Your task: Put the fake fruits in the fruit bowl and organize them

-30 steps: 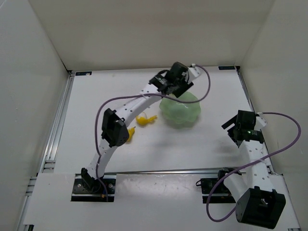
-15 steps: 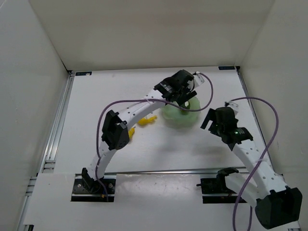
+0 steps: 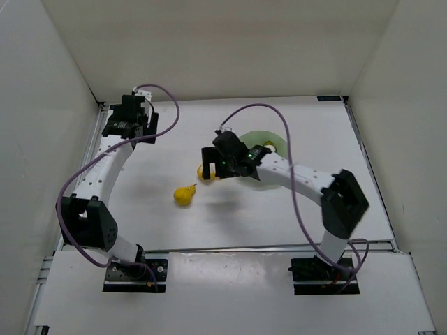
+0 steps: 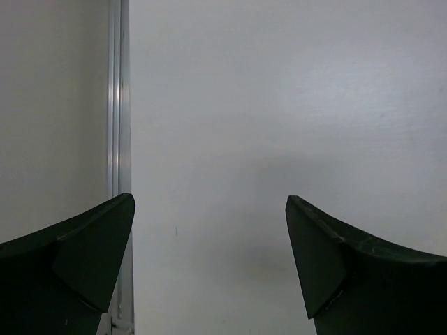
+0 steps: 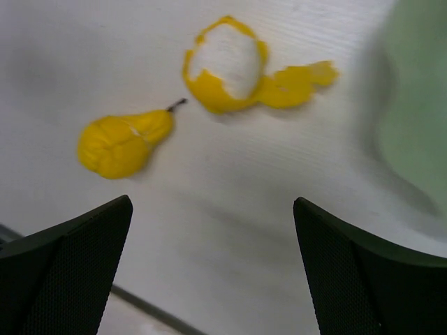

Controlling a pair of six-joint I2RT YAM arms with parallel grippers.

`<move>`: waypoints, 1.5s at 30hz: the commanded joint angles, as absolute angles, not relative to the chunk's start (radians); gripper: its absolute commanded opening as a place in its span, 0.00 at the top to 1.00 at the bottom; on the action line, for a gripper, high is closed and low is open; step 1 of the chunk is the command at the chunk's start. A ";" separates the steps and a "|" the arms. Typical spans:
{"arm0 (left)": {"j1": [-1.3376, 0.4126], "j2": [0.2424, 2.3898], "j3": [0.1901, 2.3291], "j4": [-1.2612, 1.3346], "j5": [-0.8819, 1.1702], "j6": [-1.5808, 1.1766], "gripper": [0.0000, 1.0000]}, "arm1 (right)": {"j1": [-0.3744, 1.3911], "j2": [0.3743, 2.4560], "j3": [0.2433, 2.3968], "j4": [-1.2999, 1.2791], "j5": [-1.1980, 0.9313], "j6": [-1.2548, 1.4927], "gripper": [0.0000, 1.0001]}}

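Your right pincer (image 5: 211,230) hangs wide open over the matte white counter (image 3: 293,209), gripping nothing. Below and ahead of it lie the smooth yellow plastic pear with a thin dark stem (image 5: 122,143) and the yellow peel-shaped plastic piece with a white patch and curved tail (image 5: 234,70). They are just beside each other, both outside the glossy pale green bowl with a wavy rim (image 5: 415,98) near them on the right. The likeliest slip is closing between the two: the rounded pear would probably roll or squirt off the pads, and the flat tail gives little to hold. Your right arm also crosses the bowl, so a low swing could nudge it. Your left pincer (image 4: 209,223) is open and empty near the far left corner. I can make out no lemon.
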State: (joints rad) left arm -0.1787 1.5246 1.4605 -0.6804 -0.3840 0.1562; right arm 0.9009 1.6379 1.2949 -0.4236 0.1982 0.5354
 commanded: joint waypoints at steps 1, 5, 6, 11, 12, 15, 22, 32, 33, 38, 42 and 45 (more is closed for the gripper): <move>-0.121 1.470 1.344 -0.701 -0.345 0.080 0.00 | 0.896 1.834 1.471 -0.448 0.008 0.829 0.00; -0.060 1.457 1.267 -0.701 -0.334 0.069 0.00 | 0.890 2.014 1.682 -0.601 -0.064 0.969 0.00; -0.040 1.457 1.258 -0.701 -0.334 0.069 0.00 | 0.890 2.049 1.695 -0.601 -0.090 1.006 0.00; -0.006 1.457 1.240 -0.701 -0.301 0.058 0.00 | 0.902 2.118 1.721 -0.578 -0.166 1.229 0.00; -0.006 1.448 1.239 -0.701 -0.301 0.058 0.00 | 0.902 2.129 1.732 -0.578 -0.175 1.247 0.00; 0.014 1.448 1.239 -0.701 -0.301 0.067 0.00 | 0.902 2.154 1.720 -0.578 -0.216 1.330 0.00; 0.043 1.457 1.230 -0.701 -0.301 0.067 0.00 | 0.943 2.252 1.804 -0.557 -0.245 1.448 0.00; 0.081 1.430 1.210 -0.701 -0.319 0.095 0.00 | 0.953 2.303 1.861 -0.546 -0.322 1.444 0.79; 0.081 1.430 1.201 -0.701 -0.319 0.095 0.00 | 0.953 2.292 1.906 -0.534 -0.322 1.402 0.83; 0.081 1.411 1.192 -0.701 -0.319 0.114 0.00 | 0.971 2.195 2.026 -0.534 -0.256 1.217 0.89; 0.081 1.411 1.192 -0.701 -0.310 0.141 0.00 | 0.971 1.979 1.896 -0.534 -0.066 1.056 0.91; 0.055 1.411 1.192 -0.701 -0.310 0.164 0.00 | 0.950 1.863 1.792 -0.546 0.107 0.889 0.91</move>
State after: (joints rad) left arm 0.0711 1.4658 1.1992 -0.7105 -0.3161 0.1333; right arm 0.9714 2.0056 1.8557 -0.5339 -0.0994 1.1004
